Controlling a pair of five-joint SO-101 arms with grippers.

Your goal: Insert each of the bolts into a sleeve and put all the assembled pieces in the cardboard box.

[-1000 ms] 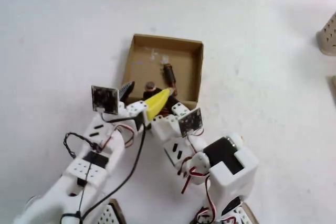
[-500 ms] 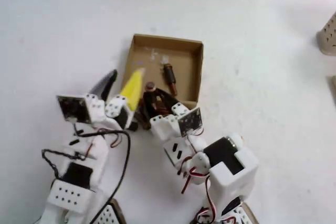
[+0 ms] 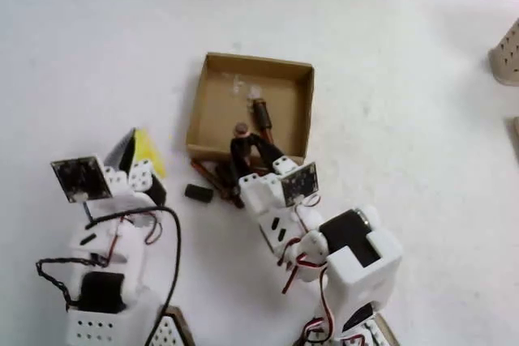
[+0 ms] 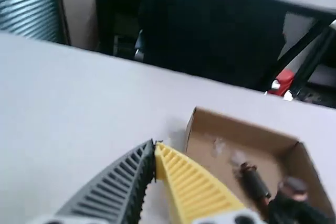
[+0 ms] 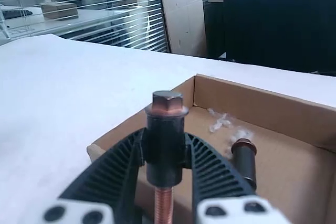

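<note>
The right gripper [image 5: 165,136] clamps a black sleeve [image 5: 165,153] upright with a copper bolt [image 5: 167,103] through it, over the near edge of the cardboard box [image 5: 252,103]; the piece seems rigid, light and probably slippery, so mid-sleeve looks the safest hold, while the left gripper [image 4: 154,153], closed on nothing, sits near-left of the box.

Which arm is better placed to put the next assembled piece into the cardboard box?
Right. The right gripper is shut on an assembled piece, held upright at the near wall of the cardboard box. The left gripper is shut and empty, off to the box's side.
</note>
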